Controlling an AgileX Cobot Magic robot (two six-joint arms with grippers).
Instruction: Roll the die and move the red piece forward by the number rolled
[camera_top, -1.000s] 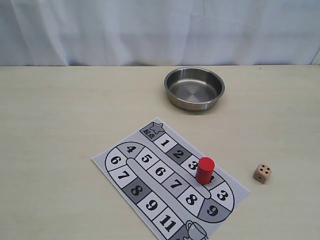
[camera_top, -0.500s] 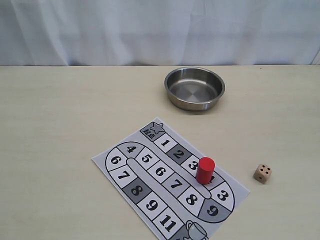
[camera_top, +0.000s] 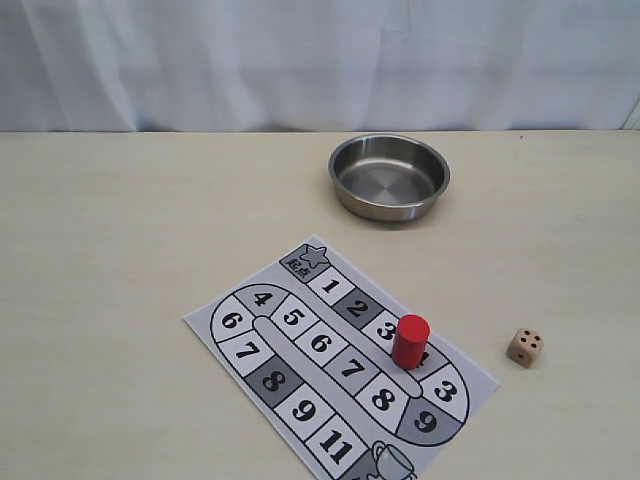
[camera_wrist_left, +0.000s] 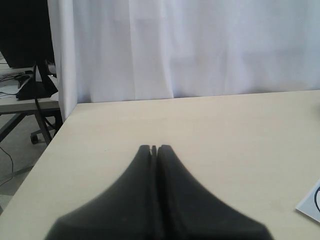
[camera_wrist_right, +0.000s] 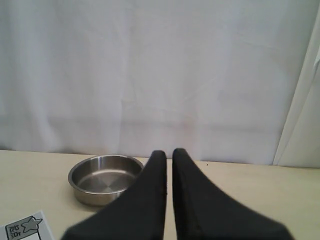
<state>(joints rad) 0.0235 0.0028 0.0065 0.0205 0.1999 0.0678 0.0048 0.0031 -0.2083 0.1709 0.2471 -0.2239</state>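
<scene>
The tan die (camera_top: 524, 347) rests on the table to the right of the game board (camera_top: 262, 378). The red piece (camera_top: 410, 341) stands upright on the board's right lane, just past the square marked 3, and hides the number under it. Neither gripper appears in the exterior view. In the left wrist view my left gripper (camera_wrist_left: 154, 148) is shut, fingertips touching, over bare table near the left edge. In the right wrist view my right gripper (camera_wrist_right: 166, 152) shows only a thin slit between its fingers, holds nothing, and points toward the back curtain.
A steel bowl (camera_top: 389, 177) with nothing in it sits behind the board, and the right wrist view also shows this bowl (camera_wrist_right: 102, 180). A board corner (camera_wrist_left: 311, 202) shows in the left wrist view. A white curtain closes off the table's far edge.
</scene>
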